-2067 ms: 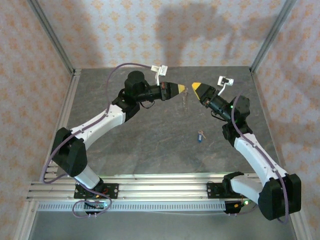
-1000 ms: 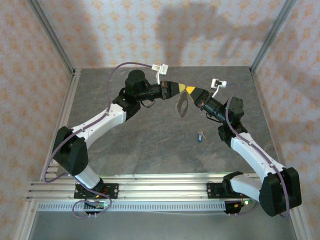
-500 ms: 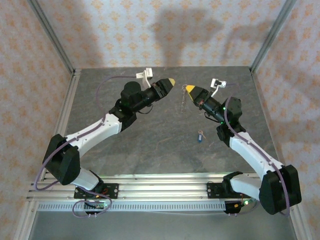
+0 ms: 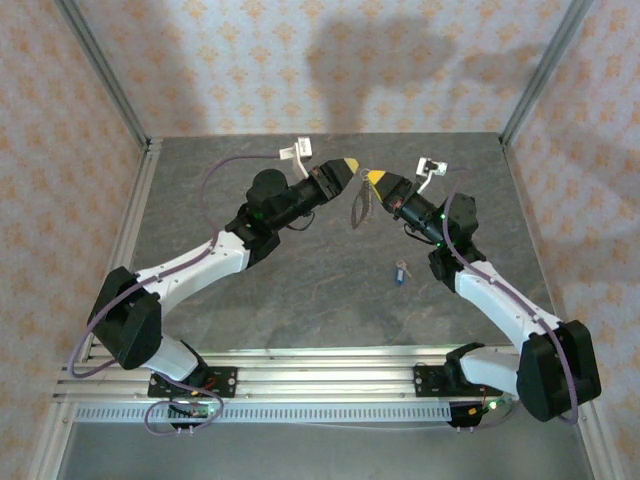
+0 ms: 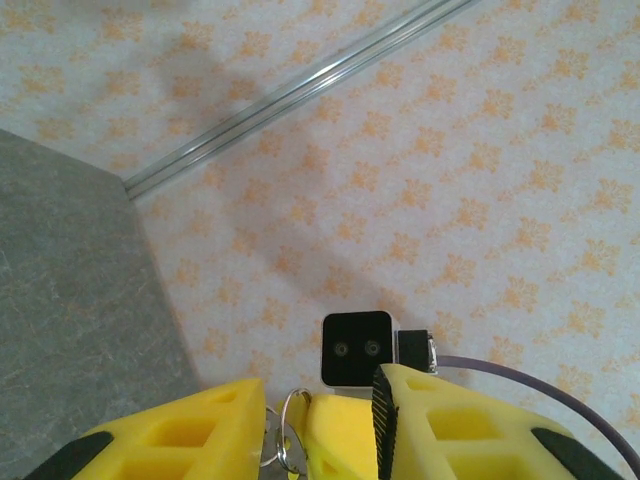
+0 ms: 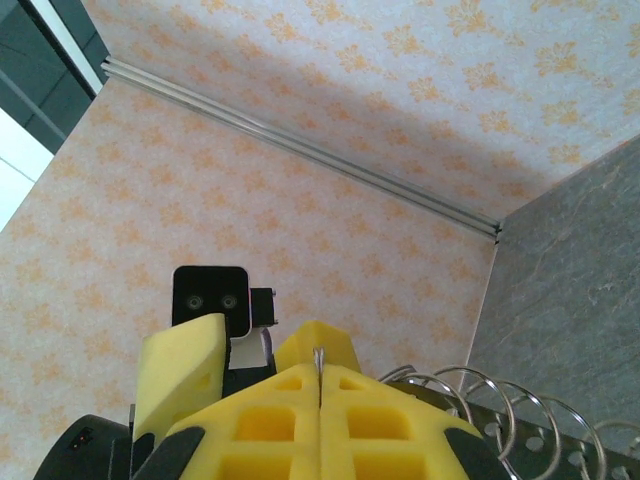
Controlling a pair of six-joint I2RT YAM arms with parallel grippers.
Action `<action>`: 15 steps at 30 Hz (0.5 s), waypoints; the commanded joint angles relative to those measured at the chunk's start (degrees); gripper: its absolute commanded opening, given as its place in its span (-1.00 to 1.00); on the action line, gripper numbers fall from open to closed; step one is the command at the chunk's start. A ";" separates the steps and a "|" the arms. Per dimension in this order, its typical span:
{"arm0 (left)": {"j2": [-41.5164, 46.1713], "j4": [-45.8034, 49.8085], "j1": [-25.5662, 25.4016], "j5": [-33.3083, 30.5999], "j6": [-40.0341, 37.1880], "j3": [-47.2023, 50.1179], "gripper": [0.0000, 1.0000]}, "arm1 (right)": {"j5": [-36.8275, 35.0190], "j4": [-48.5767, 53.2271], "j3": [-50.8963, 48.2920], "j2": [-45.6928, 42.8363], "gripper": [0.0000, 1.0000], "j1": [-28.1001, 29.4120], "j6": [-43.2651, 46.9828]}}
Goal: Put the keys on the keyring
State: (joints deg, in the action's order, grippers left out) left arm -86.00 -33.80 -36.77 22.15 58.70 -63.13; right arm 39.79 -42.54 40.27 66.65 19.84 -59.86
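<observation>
We find the right gripper (image 4: pixel 373 177) closed on the upper end of the keyring (image 4: pixel 360 206). The keyring hangs from the fingertips above the rear middle of the table (image 4: pixel 300 300).

The left gripper (image 4: pixel 347 164) stands just beside it. Its fingers are apart and grip nothing, and part of the ring shows in the gap between them.

The blue-headed key (image 4: pixel 402 271) lies on the table near the right arm, well apart from the keyring.

We judge threading not yet begun. The key must be picked up and worked onto the ring.
</observation>
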 commanded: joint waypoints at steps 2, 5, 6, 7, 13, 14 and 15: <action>-0.92 -3.04 -0.58 -0.73 0.38 0.58 -0.32 | -0.78 -4.30 1.39 -0.02 -1.00 0.33 -0.35; -1.28 -3.36 -0.84 -0.41 0.40 0.46 -0.35 | -0.81 -4.31 1.39 0.03 -1.00 0.29 -0.35; -1.43 -3.34 -0.93 -0.36 0.37 0.24 -0.36 | -0.77 -4.31 1.38 -0.03 -1.00 0.30 -0.35; -1.54 -3.33 -1.02 -0.25 0.37 0.28 -0.37 | -0.77 -4.35 1.30 -0.03 -1.00 0.29 -0.35; -1.89 -3.91 -1.67 -0.09 0.32 0.29 -0.43 | -0.68 -4.39 1.21 -0.11 -1.00 0.29 -0.35; -1.96 -3.95 -1.72 -0.03 0.29 0.20 -0.44 | -0.68 -4.41 1.13 -0.16 -1.00 0.30 -0.35; -1.98 -3.92 -1.85 -0.09 0.28 0.18 -0.45 | -0.70 -4.35 1.13 -0.20 -1.00 0.30 -0.35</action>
State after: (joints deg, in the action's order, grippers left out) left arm -87.55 -34.68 -37.95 22.04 58.70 -63.13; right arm 39.77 -42.54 40.27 66.72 19.84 -60.03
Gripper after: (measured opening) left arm 0.282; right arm 0.046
